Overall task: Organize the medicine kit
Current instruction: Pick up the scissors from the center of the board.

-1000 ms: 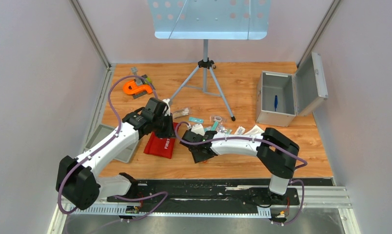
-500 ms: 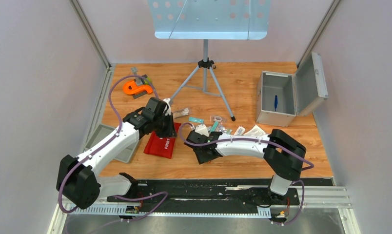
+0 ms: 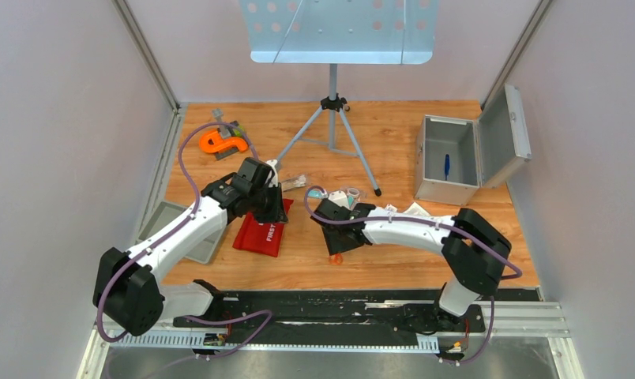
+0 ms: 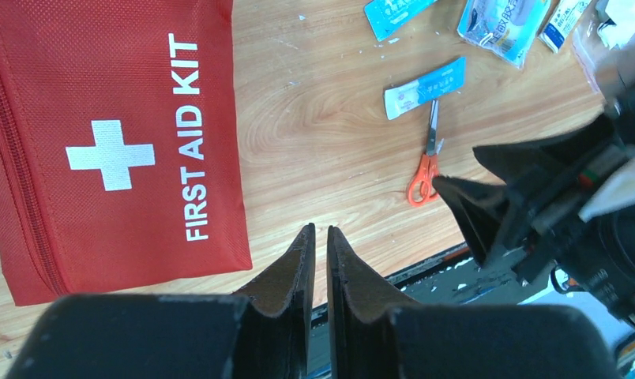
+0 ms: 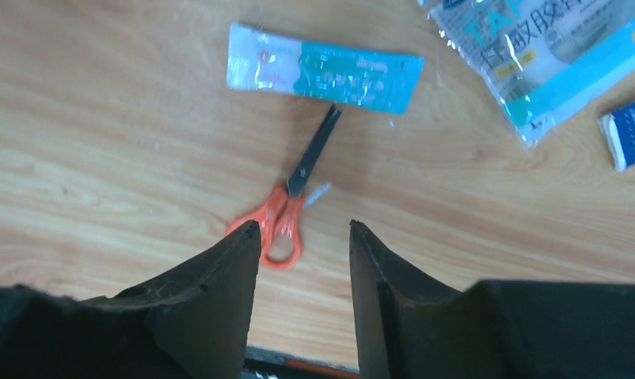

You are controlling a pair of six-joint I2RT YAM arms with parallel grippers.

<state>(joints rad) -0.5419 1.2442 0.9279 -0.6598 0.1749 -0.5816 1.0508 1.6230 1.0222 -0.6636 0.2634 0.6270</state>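
On the wooden worktop (image 3: 393,264), left of centre, we have the red first aid kit pouch (image 4: 109,142) lying flat, its white cross and lettering facing up. Just beside its edge hangs the left gripper (image 4: 317,245). We see the fingers almost together with only a thin slit between them and nothing held, bare wood below.

To the right, the small orange-handled scissors (image 5: 287,209) lie flat on the wood, well apart from the pouch. Their blades point at a teal sachet (image 5: 324,68), with the tip right at its edge. The right gripper (image 5: 302,227) is over the handles with its fingers spread moderately wide, and nothing is clasped. We cannot tell whether it touches the worktop.

Further out, a clear bandage packet (image 5: 535,63) and a small blue-and-white packet (image 5: 626,130) lie near the sachet. At the far right the grey metal case (image 3: 449,162) stands with its lid open. A music stand (image 3: 332,103) sits at the back, an orange tool (image 3: 219,142) at the far left, and a grey tray (image 3: 168,229) by the left edge.
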